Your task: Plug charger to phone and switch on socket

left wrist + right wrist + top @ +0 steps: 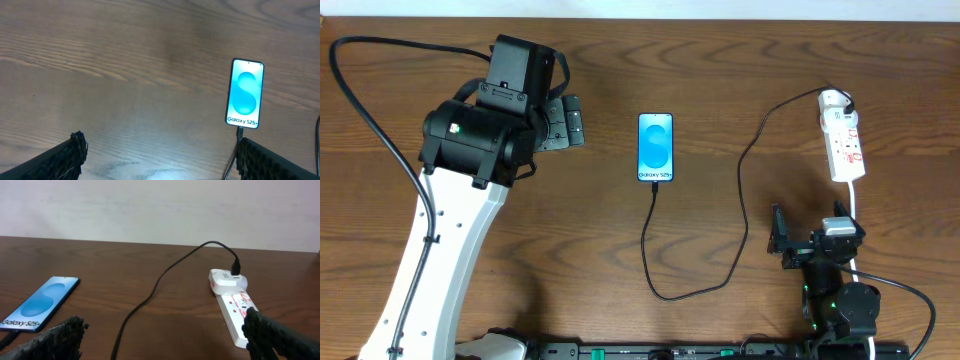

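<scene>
- Slim black-framed, blue-screened smartphone point(656, 147): upper centre, overhead; thin black charger cable point(644, 235) appears seated in its lower edge.
- White red-marked power strip point(844, 145): upper right; switching-on judged pending.
- Left tool point(160, 155), right tool point(162, 330): wide open, empty; right must reach the strip.

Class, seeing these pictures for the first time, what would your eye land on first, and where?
The lit blue-and-white phone glows in the middle of the dark table. From its lower edge the thin black charger loops to the white socket on the right. The bulky left arm fills the overhead view's left side.
</scene>
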